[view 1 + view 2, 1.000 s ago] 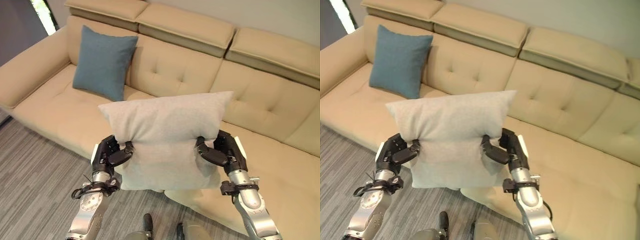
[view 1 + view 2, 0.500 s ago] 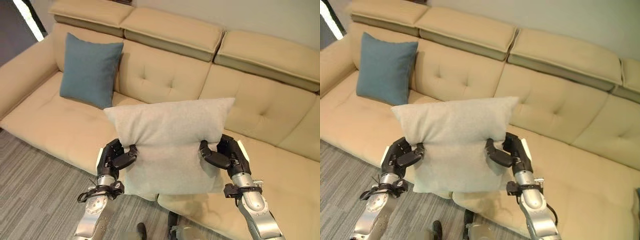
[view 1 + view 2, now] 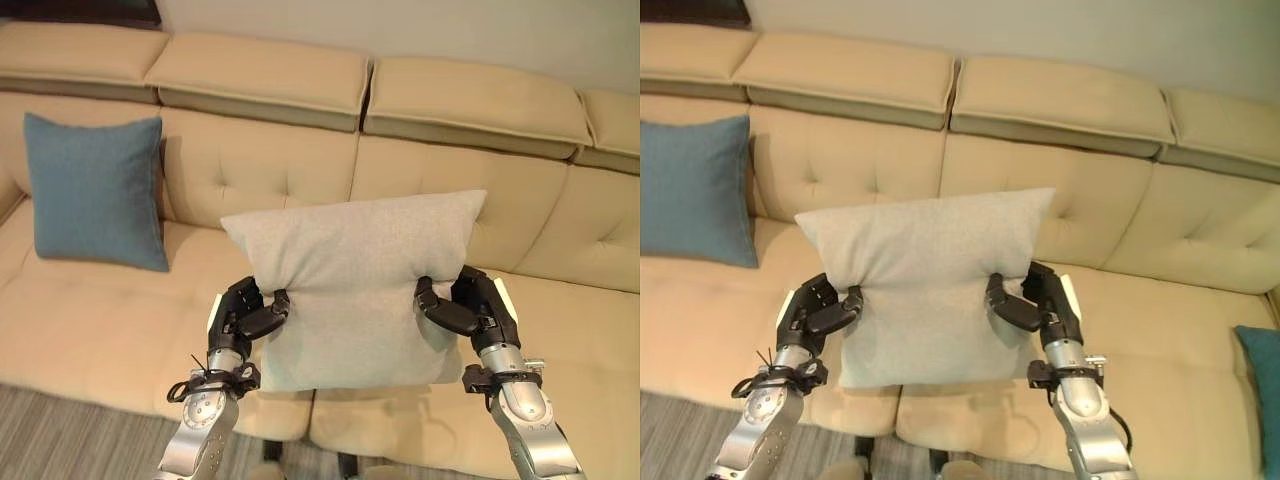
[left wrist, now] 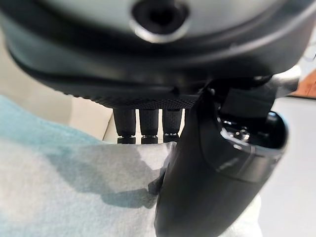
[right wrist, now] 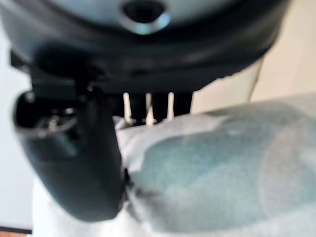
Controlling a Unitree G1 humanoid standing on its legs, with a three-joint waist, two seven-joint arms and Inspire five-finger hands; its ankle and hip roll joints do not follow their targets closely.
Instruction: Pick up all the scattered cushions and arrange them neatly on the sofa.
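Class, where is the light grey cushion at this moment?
In the left eye view the light grey cushion is held upright between the left hand and right hand, over the sofa, right of the blue cushion.

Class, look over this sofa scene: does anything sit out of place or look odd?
The light grey cushion is not on the sofa: the left hand and right hand pinch it in mid-air, creasing its sides. A teal cushion pokes in at the sofa's right end. The blue cushion stands neatly.
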